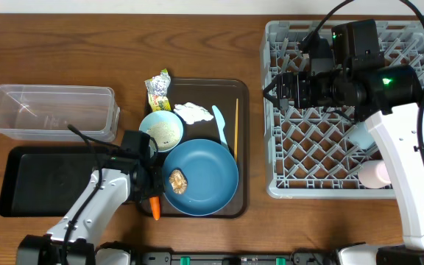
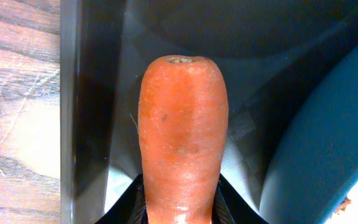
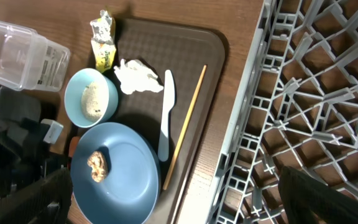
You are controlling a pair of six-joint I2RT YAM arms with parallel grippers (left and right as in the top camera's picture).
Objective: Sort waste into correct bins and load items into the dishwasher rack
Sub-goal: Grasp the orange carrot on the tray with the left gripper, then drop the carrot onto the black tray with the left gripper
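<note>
The left gripper (image 1: 152,197) is clamped on the carrot (image 2: 182,137). In the left wrist view its dark fingers (image 2: 128,208) press both sides of the carrot's lower end, and the cut top points away from the camera. The carrot is at the front left corner of the serving tray (image 1: 243,147), between the tray's left rim and the plate (image 1: 210,180). From overhead its tip reaches over the tray's front edge. Whether it is lifted or resting on the tray cannot be told. The lump (image 1: 177,181) lies on the left part of the plate. The bowl (image 1: 161,130), with rice (image 3: 92,99) in it, sits just behind the plate. The napkin (image 1: 190,112) is beside the bowl on the right. The wrapper (image 1: 158,90) is at the tray's back left corner, partly over the rim. The knife (image 1: 221,125) and chopstick (image 1: 235,129) lie side by side on the right of the tray, and the knife's handle end touches the plate rim. The tub (image 1: 50,110) stands on the table (image 1: 124,44) well left of the tray, with the black tray (image 1: 43,184) in front of it. The right gripper (image 1: 273,91) hovers over the left side of the rack (image 1: 322,191) with its fingers (image 3: 33,199) spread wide and nothing between them. The blue cup (image 1: 361,135) and the pink cup (image 1: 374,174) sit in the rack near its right front.
</note>
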